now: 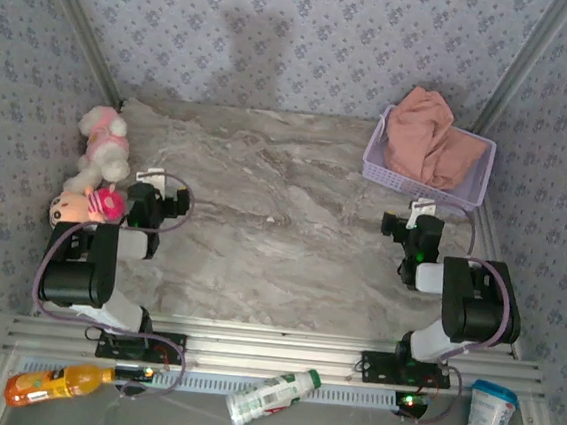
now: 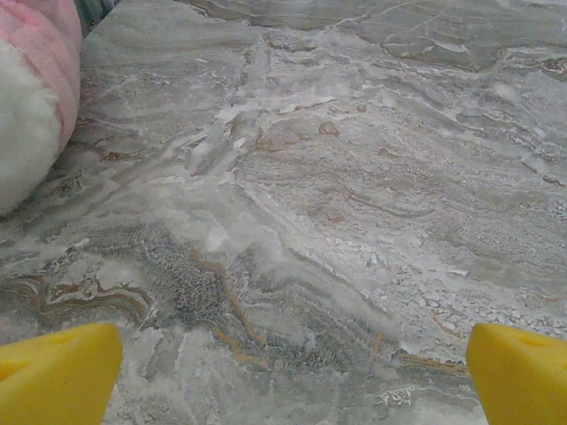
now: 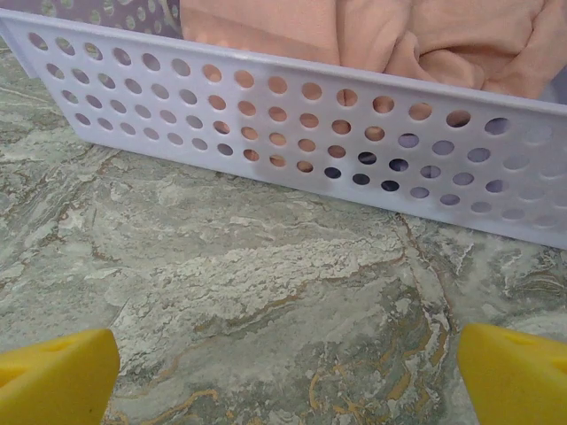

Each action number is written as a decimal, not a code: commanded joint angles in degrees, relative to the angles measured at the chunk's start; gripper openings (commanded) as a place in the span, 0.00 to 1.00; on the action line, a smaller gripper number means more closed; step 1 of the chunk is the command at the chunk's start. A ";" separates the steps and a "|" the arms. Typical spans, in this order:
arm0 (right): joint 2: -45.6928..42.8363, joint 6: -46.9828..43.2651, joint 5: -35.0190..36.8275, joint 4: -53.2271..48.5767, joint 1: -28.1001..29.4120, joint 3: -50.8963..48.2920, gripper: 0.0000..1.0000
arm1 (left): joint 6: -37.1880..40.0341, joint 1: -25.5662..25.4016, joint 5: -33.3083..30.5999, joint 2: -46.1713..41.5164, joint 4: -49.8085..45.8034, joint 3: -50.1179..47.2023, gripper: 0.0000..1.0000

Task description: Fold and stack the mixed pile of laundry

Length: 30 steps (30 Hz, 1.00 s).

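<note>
Salmon-pink cloth laundry (image 1: 429, 136), heaped in a lavender perforated plastic basket (image 1: 385, 172), was to be retrieved first; left gripper (image 2: 292, 372) and right gripper (image 3: 283, 372) were held spread, empty.

The light is soft and even from overhead, leaving just a thin shadow on the marble (image 3: 266, 266) under the basket (image 3: 266, 115) wall and a faint grey smudge on the wallpaper (image 1: 250, 39) well left of the basket. Facing the basket, my right fingertips (image 3: 53, 376) show clearly at the lower corners, and its holes look crisp.
</note>
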 commanded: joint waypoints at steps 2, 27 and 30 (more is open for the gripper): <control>-0.14 -0.39 -0.60 1.03 -0.06 0.97 1.00 | 0.39 0.01 0.69 0.10 2.40 -0.19 1.00; -0.21 -0.12 -1.75 0.91 -0.60 1.00 1.00 | 0.23 0.32 1.36 0.07 2.31 -0.19 1.00; -0.31 -0.25 -1.75 1.27 -0.53 0.86 1.00 | 0.46 0.02 0.79 -0.03 2.39 -0.19 1.00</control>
